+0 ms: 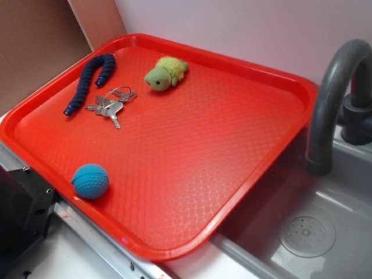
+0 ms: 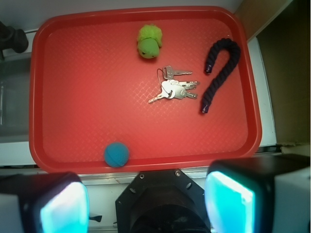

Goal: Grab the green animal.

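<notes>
The gripper [image 2: 146, 204] shows only in the wrist view, looking straight down from high above the near edge of the worktop. Its jaws stand wide apart with nothing between them, the two fingers [image 2: 60, 206] sitting at the lower left and lower right of the view, their pads glowing pale cyan. Between them sits the dark, rounded base mount [image 2: 158, 201], and the fingers touch nothing.
</notes>
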### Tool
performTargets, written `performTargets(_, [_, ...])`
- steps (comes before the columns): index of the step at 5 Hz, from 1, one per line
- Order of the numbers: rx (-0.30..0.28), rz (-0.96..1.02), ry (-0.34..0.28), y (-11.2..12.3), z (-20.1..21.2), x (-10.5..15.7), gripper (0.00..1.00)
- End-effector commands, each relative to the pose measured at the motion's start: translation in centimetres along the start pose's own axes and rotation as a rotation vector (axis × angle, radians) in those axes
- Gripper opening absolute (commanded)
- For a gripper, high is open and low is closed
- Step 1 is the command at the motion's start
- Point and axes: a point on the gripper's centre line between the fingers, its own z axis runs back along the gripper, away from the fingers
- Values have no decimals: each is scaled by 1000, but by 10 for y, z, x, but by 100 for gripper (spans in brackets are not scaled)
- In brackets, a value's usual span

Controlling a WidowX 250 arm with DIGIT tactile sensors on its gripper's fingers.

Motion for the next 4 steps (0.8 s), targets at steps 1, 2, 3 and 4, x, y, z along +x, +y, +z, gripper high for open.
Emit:
performTargets(1, [0, 0, 0, 0, 0, 0, 100])
performTargets(2, [36, 33, -17, 4, -12, 24, 100])
performTargets(3, [61, 31, -20, 13, -28, 53, 100])
performTargets(4, [102, 58, -87, 23, -38, 75, 100])
